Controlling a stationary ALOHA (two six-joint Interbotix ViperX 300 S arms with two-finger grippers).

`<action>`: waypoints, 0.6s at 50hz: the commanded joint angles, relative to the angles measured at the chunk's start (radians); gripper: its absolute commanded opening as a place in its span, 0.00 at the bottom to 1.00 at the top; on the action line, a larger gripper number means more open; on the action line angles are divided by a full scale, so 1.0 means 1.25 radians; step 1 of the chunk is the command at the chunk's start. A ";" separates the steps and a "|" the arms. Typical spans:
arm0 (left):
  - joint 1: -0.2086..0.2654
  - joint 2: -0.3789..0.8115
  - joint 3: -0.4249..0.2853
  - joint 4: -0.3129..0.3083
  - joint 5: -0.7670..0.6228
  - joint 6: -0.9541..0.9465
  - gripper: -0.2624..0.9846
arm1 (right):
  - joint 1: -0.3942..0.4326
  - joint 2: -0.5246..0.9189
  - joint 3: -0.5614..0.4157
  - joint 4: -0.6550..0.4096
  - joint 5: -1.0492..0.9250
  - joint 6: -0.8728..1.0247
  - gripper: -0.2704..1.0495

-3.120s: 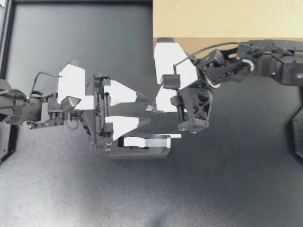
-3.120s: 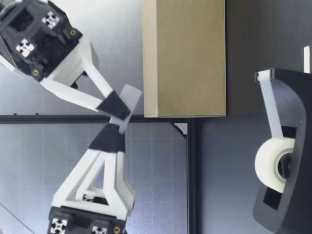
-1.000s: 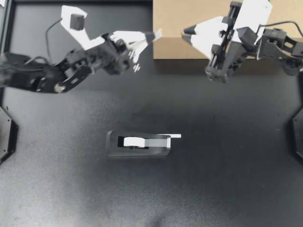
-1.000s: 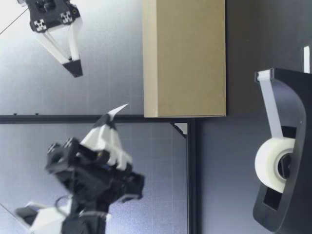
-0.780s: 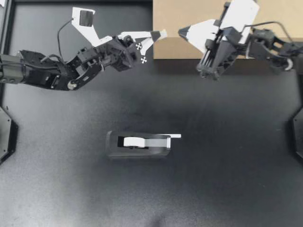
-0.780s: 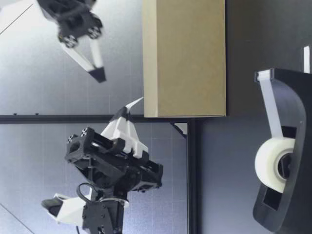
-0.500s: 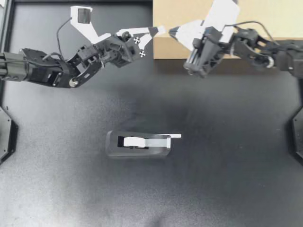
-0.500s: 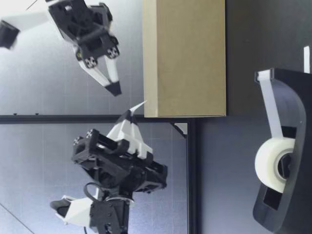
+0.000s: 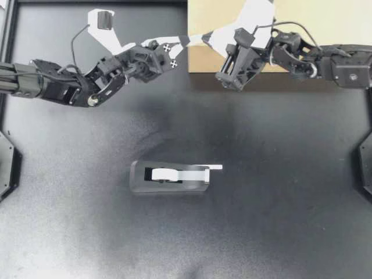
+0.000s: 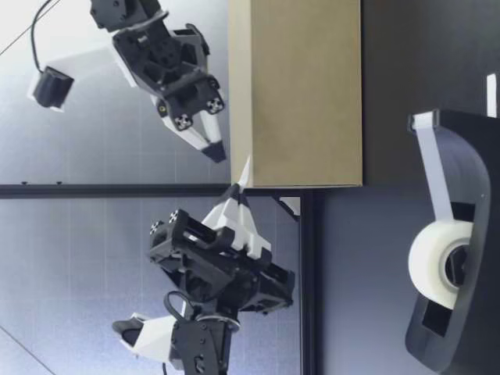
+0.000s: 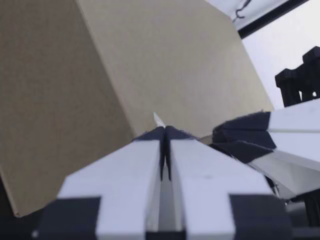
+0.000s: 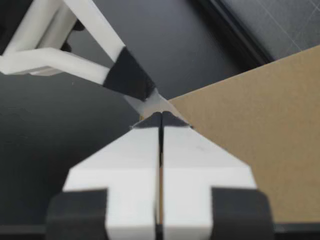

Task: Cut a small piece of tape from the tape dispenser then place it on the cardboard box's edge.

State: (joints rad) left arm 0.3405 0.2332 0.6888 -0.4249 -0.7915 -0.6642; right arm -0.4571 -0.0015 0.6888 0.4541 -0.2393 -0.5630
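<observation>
The cardboard box (image 9: 302,23) stands at the table's far side. My left gripper (image 9: 189,39) is shut on a small piece of tape (image 9: 197,39) and holds it at the box's upper left corner. In the low view the tape (image 10: 244,170) touches the box (image 10: 297,94) at that corner, just under its top. My right gripper (image 9: 207,40) is shut, its tips close beside the tape from the other side; in the low view it (image 10: 216,151) stands a little apart from the tape. The black tape dispenser (image 9: 170,176) sits mid-table.
A short strip of tape runs to the dispenser's cutter end (image 9: 215,167), and its white roll (image 10: 437,262) shows in the low view. The black table frame (image 9: 11,58) runs along the far and left sides.
Both grippers have come together at the box's corner and sunk toward its top edge. The left one brought the tape along. The right gripper's fingers have opened and shut again.
</observation>
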 commanded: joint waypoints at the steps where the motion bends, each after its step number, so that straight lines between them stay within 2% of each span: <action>1: 0.006 -0.012 -0.001 0.000 -0.002 0.001 0.14 | -0.007 0.004 -0.026 -0.001 -0.004 0.000 0.08; 30: 0.006 -0.013 0.016 -0.013 -0.002 0.002 0.14 | -0.027 0.075 -0.075 -0.002 0.026 -0.001 0.08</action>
State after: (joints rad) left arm 0.3405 0.2347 0.7164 -0.4433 -0.7915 -0.6627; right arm -0.4740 0.1012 0.6197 0.4525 -0.2086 -0.5645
